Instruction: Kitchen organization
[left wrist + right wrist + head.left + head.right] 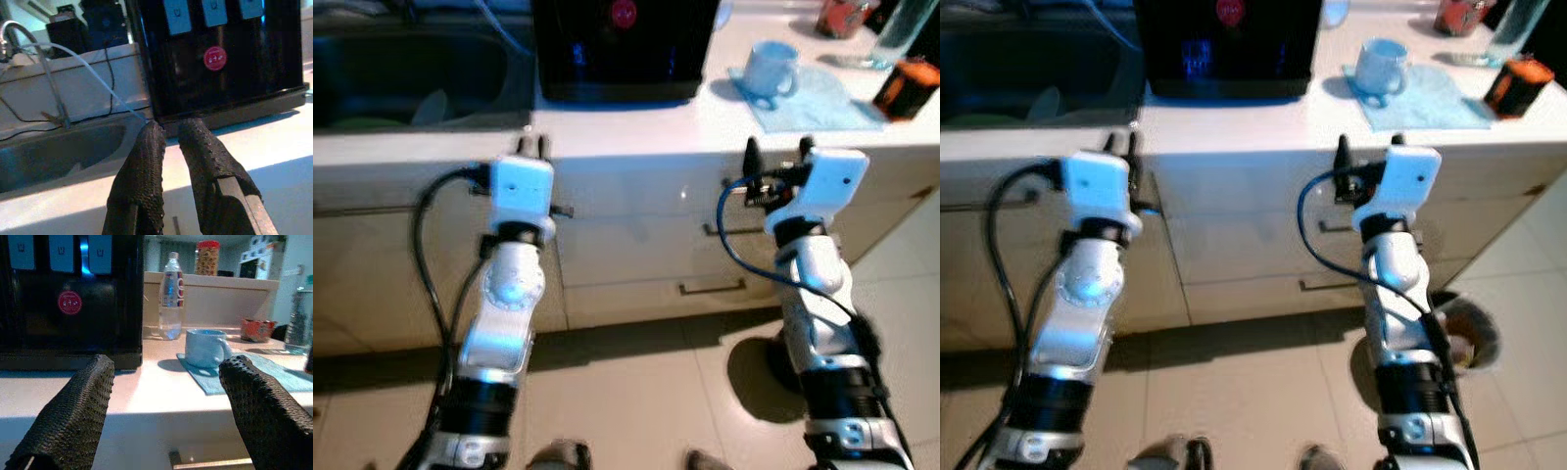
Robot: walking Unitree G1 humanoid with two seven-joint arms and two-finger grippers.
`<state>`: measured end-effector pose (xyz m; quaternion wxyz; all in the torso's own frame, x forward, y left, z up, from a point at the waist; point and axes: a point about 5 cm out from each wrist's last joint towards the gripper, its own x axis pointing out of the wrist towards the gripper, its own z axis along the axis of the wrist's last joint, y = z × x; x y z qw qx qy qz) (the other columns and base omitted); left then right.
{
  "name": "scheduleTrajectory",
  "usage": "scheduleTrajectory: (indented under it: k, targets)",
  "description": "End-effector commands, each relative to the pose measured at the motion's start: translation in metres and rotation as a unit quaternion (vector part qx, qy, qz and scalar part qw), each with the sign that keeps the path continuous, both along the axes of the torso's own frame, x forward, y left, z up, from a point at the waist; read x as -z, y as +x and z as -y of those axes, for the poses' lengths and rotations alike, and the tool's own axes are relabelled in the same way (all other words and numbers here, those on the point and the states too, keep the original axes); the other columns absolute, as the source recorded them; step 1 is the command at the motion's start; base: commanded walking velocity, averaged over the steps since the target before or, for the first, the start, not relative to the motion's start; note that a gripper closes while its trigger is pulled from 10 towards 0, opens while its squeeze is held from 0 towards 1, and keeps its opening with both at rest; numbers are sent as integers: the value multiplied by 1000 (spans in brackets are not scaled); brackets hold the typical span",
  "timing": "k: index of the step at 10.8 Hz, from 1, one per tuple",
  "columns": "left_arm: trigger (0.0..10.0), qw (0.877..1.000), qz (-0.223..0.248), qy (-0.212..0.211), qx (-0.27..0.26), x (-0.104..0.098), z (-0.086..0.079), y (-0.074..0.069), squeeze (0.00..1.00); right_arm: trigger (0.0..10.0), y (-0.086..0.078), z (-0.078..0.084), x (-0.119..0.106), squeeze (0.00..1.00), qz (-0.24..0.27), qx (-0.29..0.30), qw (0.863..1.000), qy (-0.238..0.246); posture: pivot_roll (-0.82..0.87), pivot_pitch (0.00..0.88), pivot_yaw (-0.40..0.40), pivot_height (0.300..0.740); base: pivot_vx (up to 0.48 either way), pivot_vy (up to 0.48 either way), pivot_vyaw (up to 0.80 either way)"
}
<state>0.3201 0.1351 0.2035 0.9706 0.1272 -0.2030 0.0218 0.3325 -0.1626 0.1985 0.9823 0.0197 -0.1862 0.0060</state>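
Facing the table [636,122] edge: sink [406,78] left of the black dispenser [622,49], left gripper [534,147] nearly closed, empty, below it. Right of the dispenser, right gripper [777,150] wide open, empty; blue mug [771,69] on blue cloth [813,103].

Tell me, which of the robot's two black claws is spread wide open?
The right end effector: its fingers stand far apart, framing the blue mug. The left end effector has fingers nearly touching.

Pale blue mug [771,68] on light blue cloth [808,98], black appliance [622,44], white counter [636,125]
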Motion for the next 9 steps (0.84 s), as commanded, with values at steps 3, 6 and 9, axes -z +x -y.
scheduleTrajectory:
  k: [3,6,9]
  targets:
    - [10000,1000,0,5,3,-3,-2,-1,0,10000,-3,0,-1,0,1,-1,1000,3,39,140,-34,740,0,441,0]
    - [10000,1000,0,5,5,-3,0,-1,0,10000,-3,-1,-1,0,0,-4,1000,6,39,140,-34,740,0,437,0]
    - [10000,1000,-1,6,7,-4,0,-1,0,10000,-3,-4,-1,0,2,-7,1000,0,40,137,-30,740,0,439,190]
